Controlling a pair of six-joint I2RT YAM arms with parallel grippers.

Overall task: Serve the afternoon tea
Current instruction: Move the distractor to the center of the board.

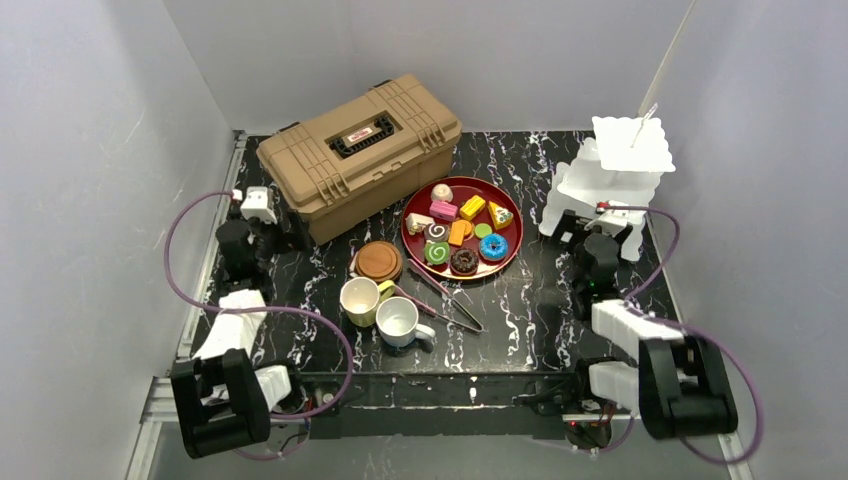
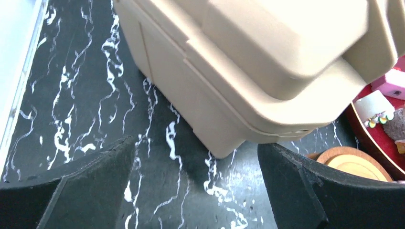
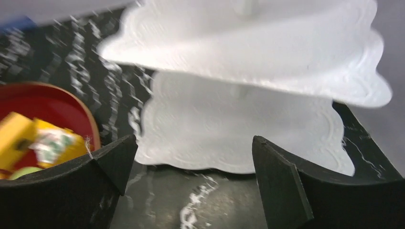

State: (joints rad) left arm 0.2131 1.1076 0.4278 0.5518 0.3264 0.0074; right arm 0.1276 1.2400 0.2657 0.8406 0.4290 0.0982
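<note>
Both arms are just hanging out empty with fingers spread wide: the left pincer (image 2: 196, 162) sits at the corner of the tan toolbox (image 1: 360, 155), and the right pincer (image 3: 193, 157) faces the white tiered stand (image 1: 610, 180). The pastries (image 1: 458, 232) are piled on the red plate (image 1: 462, 180) mid-table (image 1: 520, 310). The coasters (image 1: 379, 260) are just left of it, with the yellow mug (image 1: 359, 300) and white mug (image 1: 399, 322) in front and the tongs (image 1: 445, 298) beside them.

Marble table (image 1: 520, 310) holds toolbox (image 1: 360, 155), plate (image 1: 475, 186), coasters (image 1: 379, 260), yellow mug (image 1: 360, 300), white mug (image 1: 398, 322), tongs (image 1: 445, 295), stand (image 1: 600, 185).
</note>
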